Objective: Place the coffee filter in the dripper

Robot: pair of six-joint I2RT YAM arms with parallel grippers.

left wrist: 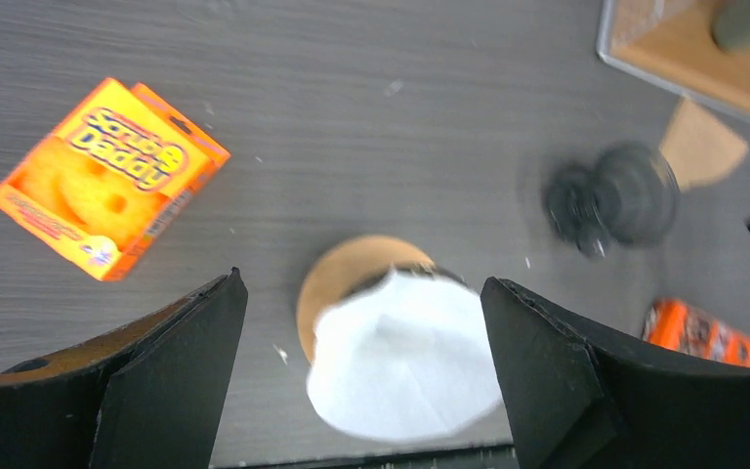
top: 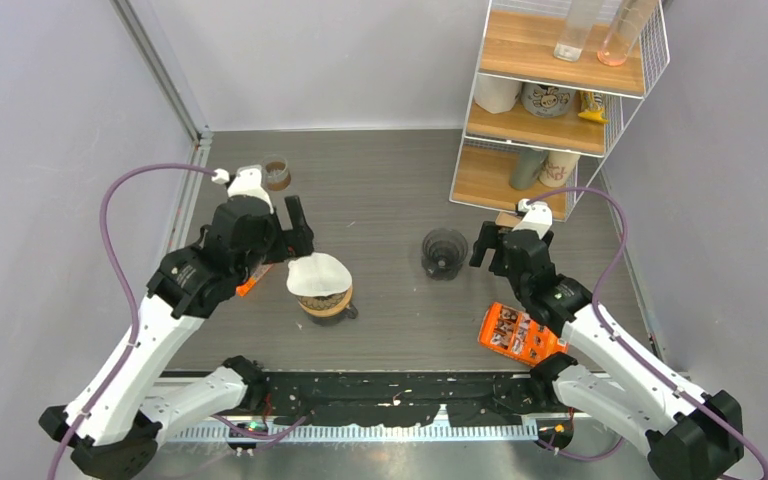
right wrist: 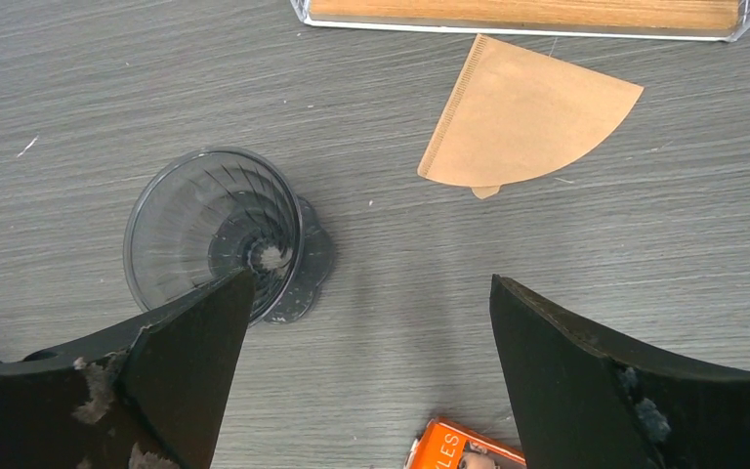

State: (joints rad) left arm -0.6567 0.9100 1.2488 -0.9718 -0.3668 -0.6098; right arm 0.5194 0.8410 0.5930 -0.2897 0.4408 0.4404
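One wire rack (top: 560, 95): beyond the right pincer, wooden shelves carrying cups and glasses; no writing legible there.
Left pincer (left wrist: 363, 283): jaws wide apart, clamped on nothing, hanging high above the table.
Right pincer (right wrist: 371, 281): jaws wide apart too, nothing between them, bare table below.
Orange box (left wrist: 107, 176): out past one finger of the left pincer, flat on the table; it reads "Scrub Daddy", with a smiling sponge pictured.
Orange packet (top: 520, 333): close under the right pincer's wrist; only the letters "LES" can be read.
Dark dripper (right wrist: 220, 230): upright, mouth up, just beside the right pincer's left finger; empty.
Brown dripper (left wrist: 342, 283): directly ahead of the left pincer, between the lines of its fingers.
White coffee filter (left wrist: 400, 357): resting on the brown dripper's mouth, its cone leaning off to one side; whether it is properly seated I cannot tell.
Brown paper filter (right wrist: 527, 112): flat, ahead of the right pincer's right finger, near the rack, well apart from the dark dripper.
Nearer arm: left for the white filter, right for the brown one.
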